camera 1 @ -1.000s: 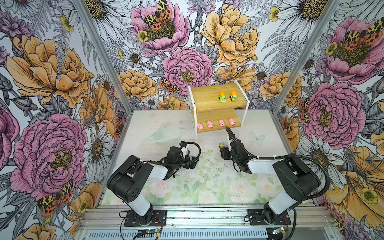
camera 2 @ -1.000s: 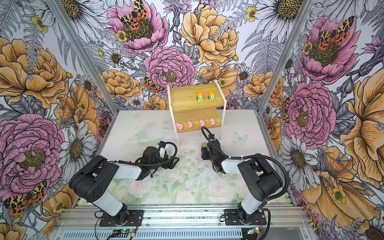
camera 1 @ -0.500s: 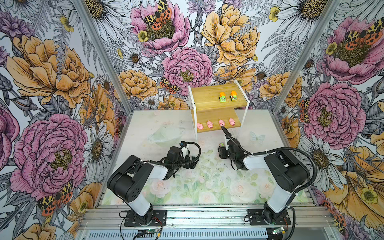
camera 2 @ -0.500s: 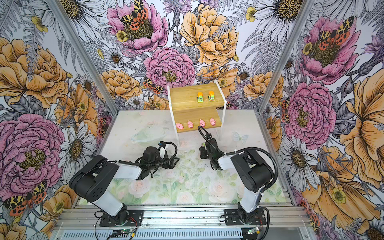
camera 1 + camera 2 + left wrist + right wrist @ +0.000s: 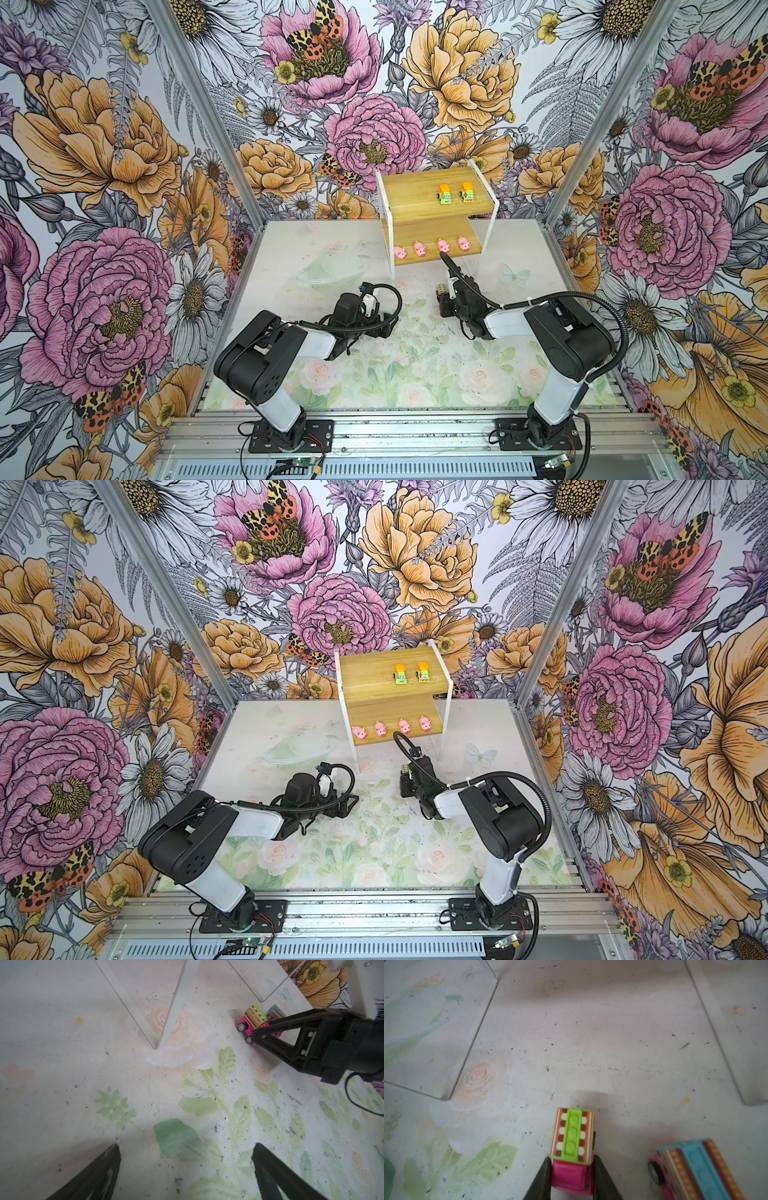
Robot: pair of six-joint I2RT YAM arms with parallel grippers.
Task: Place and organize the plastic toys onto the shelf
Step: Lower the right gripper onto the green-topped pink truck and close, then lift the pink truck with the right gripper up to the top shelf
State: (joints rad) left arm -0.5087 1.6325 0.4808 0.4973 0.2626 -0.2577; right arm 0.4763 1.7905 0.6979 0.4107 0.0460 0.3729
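My right pincer (image 5: 572, 1160) is clamped on the small pink plastic truck with a green and brown striped top (image 5: 572, 1134). The two black fingers (image 5: 546, 1176) press its pink cab from both sides, and the striped box sticks out in front of them. In the left wrist view the wheels of this truck (image 5: 252, 1020) seem to stand on the pale flower-printed table mat (image 5: 187, 1084), so it is gripped but not lifted. Just beside it, with a small gap, stands the second small pink plastic truck with a blue striped top (image 5: 695, 1169), also on the mat. Both are in front of the white legs of the two-step bamboo shelf with thin white side frames (image 5: 415, 195). On its lower board four tiny pink plastic pigs (image 5: 420, 249) stand in one row. On the upper board two small green plastic trucks with orange tops (image 5: 445, 194) stand side by side, toward the right end. My left pincer (image 5: 186, 1145) rests low over the mat, to the left of the pink trucks and apart from them. Its fingers are wide apart with nothing between them.
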